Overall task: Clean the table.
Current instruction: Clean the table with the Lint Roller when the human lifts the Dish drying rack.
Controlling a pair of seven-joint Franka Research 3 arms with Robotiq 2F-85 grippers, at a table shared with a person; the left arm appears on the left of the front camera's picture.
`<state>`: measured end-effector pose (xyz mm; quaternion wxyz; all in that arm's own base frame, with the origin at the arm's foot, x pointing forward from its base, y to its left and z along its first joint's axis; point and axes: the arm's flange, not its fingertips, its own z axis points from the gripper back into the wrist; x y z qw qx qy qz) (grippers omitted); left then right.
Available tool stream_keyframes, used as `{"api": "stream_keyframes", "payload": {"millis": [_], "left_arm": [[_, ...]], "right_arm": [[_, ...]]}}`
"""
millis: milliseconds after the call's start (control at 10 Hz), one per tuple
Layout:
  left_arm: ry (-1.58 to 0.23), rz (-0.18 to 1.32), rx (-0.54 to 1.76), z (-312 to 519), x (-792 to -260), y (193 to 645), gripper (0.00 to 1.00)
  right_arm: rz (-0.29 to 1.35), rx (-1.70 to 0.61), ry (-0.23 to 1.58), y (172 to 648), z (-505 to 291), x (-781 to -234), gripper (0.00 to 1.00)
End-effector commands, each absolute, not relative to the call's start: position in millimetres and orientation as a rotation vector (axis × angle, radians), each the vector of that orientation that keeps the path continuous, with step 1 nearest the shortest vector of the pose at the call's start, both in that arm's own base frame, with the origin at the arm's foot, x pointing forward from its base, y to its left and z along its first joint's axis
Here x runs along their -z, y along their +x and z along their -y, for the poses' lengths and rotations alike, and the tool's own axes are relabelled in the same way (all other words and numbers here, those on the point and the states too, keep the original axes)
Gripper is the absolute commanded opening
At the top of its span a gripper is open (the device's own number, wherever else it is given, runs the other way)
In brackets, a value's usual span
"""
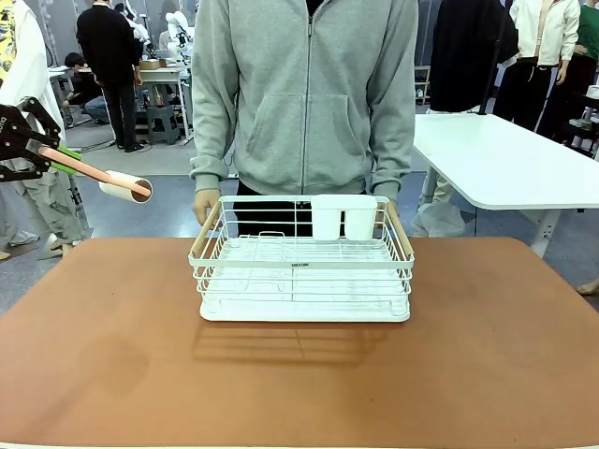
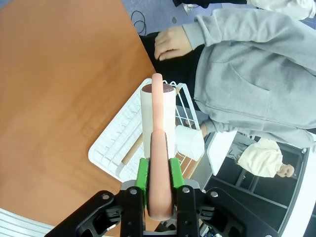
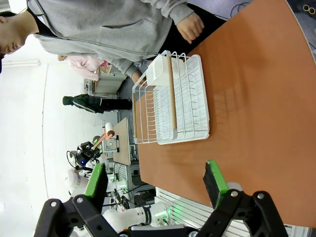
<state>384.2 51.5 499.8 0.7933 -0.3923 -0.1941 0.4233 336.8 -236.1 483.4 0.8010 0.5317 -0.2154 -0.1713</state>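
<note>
The reddish-brown table (image 1: 299, 383) spans the front view. My left gripper (image 1: 56, 157) hangs above its far left corner, shut on the pink handle of a lint roller (image 1: 126, 185) whose white roll points toward the middle. In the left wrist view the green pads (image 2: 142, 175) clamp the lint roller's handle (image 2: 158, 148), and its roll sits over the table (image 2: 59, 89) and the rack's edge. My right gripper (image 3: 155, 180) is open and holds nothing, high above the table (image 3: 256, 98).
A white wire dish rack (image 1: 301, 271) with a white cup holder stands mid-table. A person in a grey hoodie at the far side has a hand (image 1: 204, 204) at each end of it. A white-topped table (image 1: 505, 159) stands at the back right.
</note>
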Motion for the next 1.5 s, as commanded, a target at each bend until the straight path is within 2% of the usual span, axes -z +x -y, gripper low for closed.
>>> {"api": "stream_keyframes", "payload": {"millis": [0,1400], "left_arm": [[-0.846,0.420,-0.917,-52.5,-501.0,383.8,0.00],[-0.846,0.420,-0.917,-52.5,-501.0,383.8,0.00]], "right_arm": [[0.473,0.355,1.154,336.4,236.4,-485.8,1.00],[0.473,0.355,1.154,336.4,236.4,-485.8,1.00]]}}
